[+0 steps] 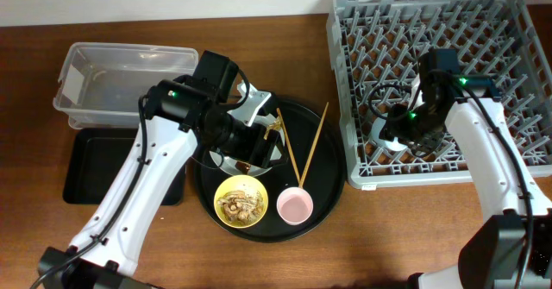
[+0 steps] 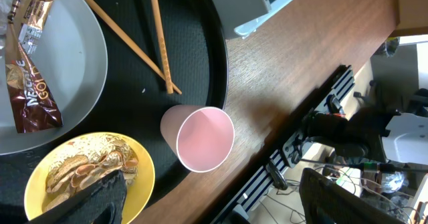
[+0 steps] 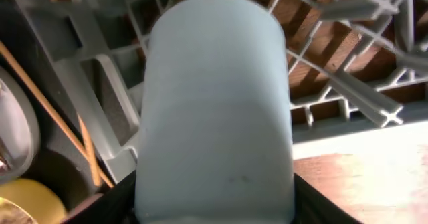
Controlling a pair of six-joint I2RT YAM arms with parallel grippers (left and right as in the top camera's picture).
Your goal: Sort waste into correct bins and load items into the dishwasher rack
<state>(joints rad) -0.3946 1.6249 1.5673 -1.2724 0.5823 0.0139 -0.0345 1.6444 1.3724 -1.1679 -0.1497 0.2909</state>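
Overhead: left gripper (image 1: 252, 144) hangs above the round tray (image 1: 323, 185), right gripper (image 1: 404, 136) sits low in the rack (image 1: 448, 39). Left wrist: jaws spread wide, empty; below are pink cup (image 2: 200, 138), bowl (image 2: 146, 177) of scraps (image 2: 93, 160), wrapper (image 2: 30, 70) on the plate (image 2: 77, 43), chopsticks (image 2: 158, 37). Right wrist: fingers (image 3: 110, 207) open around the blue cup (image 3: 214, 110) over the rack

Overhead looks straight down; both close wrist views share the chopsticks (image 2: 127, 38) and yellow bowl (image 2: 32, 192).
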